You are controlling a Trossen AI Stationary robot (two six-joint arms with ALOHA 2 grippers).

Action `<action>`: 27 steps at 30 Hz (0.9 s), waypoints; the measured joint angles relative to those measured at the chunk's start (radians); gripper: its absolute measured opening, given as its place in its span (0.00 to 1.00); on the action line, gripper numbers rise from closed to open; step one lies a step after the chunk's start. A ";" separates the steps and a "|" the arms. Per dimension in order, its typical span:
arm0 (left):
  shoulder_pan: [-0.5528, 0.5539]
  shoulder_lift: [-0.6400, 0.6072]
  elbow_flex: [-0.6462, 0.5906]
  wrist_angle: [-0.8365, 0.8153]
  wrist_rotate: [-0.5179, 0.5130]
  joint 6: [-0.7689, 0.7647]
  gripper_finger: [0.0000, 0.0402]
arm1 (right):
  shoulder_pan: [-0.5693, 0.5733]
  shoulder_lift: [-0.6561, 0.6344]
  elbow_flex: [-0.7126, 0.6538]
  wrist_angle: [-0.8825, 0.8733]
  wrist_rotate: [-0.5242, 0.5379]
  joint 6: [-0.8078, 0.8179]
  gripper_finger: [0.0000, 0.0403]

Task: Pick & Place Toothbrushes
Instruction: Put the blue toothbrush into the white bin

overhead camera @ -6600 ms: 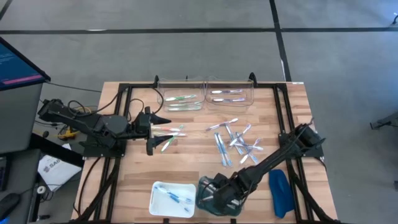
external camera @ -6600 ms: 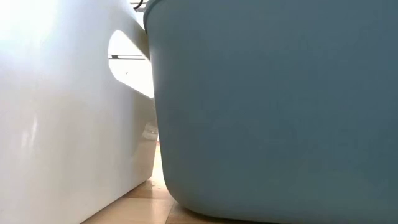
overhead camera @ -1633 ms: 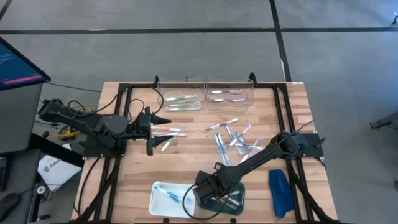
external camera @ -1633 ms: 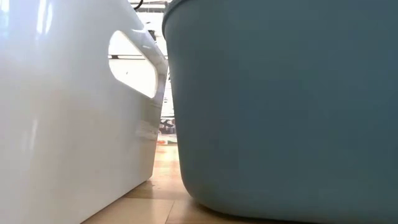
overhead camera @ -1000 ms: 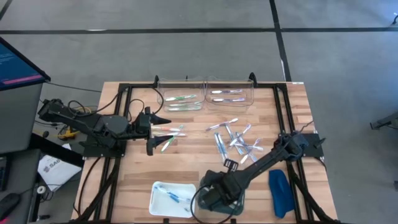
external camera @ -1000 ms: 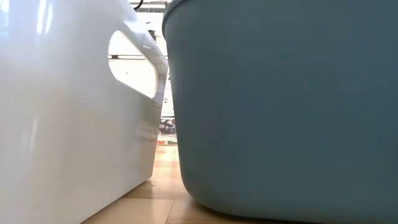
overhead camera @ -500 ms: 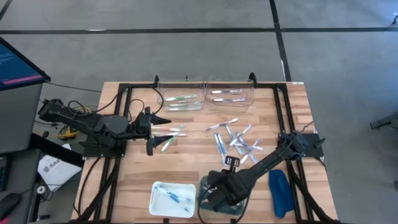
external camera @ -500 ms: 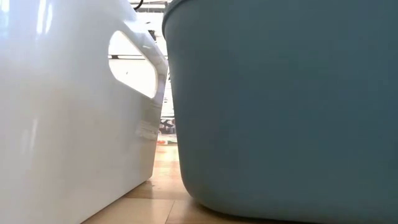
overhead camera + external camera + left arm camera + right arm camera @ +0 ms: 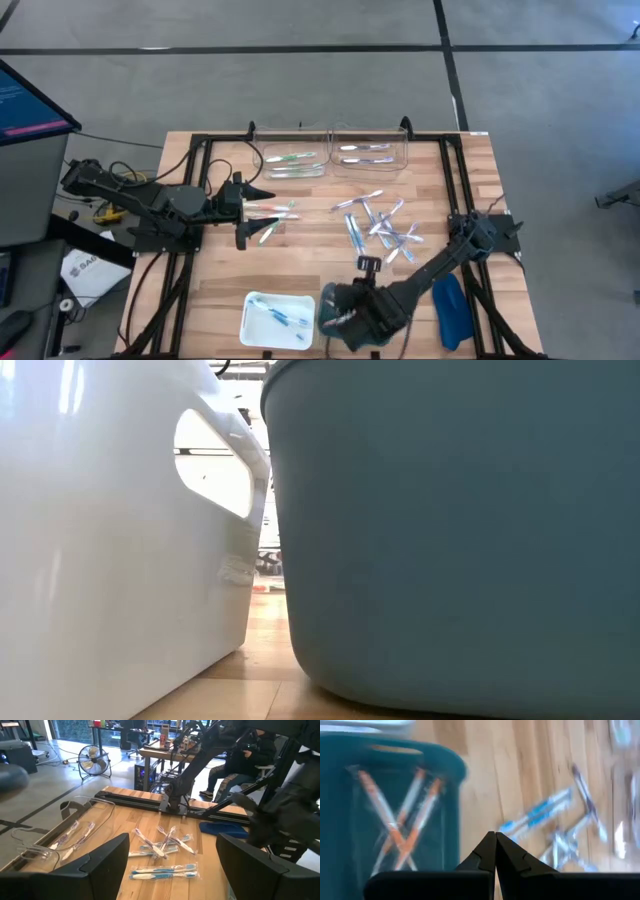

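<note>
The right gripper (image 9: 340,318) hangs over the teal bin (image 9: 372,343) at the near edge of the table (image 9: 300,270). Its two fingers (image 9: 495,851) are pressed together and hold nothing. In the right wrist view the teal bin (image 9: 445,810) has orange sticks (image 9: 395,832) lying crossed inside it.

The left gripper (image 9: 258,206) is held high over the left side of the table. Its fingers (image 9: 107,862) are wide apart and nothing is between them. A few toothbrushes (image 9: 272,212) lie on the wood below its tips. In the left wrist view two blue and white ones (image 9: 162,871) lie side by side just in front of the fingers.

A loose pile of toothbrushes (image 9: 380,228) lies in the middle of the table, toward the right. They are blue, silvery and clear-wrapped, and some cross over each other.

Two clear bins stand side by side at the far edge. The left clear bin (image 9: 262,140) has green and white toothbrushes (image 9: 292,160) in it. The right clear bin (image 9: 400,140) has pinkish ones (image 9: 362,152) in it.

A white tray (image 9: 252,330) sits just left of the teal bin. It has blue toothbrushes (image 9: 280,317) inside.

A dark blue oblong thing (image 9: 450,308) lies near the right edge of the table, beside the right arm.

In the low view the white tray (image 9: 110,540) and the teal bin (image 9: 460,530) fill almost everything, with a thin gap between them.
</note>
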State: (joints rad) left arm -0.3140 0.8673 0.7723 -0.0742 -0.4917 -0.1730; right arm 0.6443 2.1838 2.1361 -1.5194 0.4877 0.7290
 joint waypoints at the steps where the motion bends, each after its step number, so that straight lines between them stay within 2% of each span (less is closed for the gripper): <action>1: 0.000 0.000 0.000 0.000 0.000 0.000 0.73 | 0.009 0.000 0.000 0.022 0.016 -0.018 0.00; 5: 0.000 0.000 0.000 0.000 0.000 0.000 0.73 | 0.039 0.000 0.000 0.079 0.065 -0.075 0.00; 11: 0.000 0.006 0.000 -0.003 0.000 0.000 0.73 | 0.050 0.000 0.000 -0.026 0.138 0.005 0.00; 19: 0.000 0.010 0.000 0.003 0.004 0.000 0.73 | 0.049 0.001 -0.047 -0.048 0.149 0.031 0.00; 27: 0.000 0.011 0.000 0.003 0.007 0.000 0.73 | 0.047 0.002 -0.125 0.024 0.140 0.032 0.00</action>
State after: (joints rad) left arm -0.3141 0.8780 0.7723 -0.0708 -0.4850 -0.1730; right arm 0.6914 2.1853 2.0108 -1.4954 0.6277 0.7607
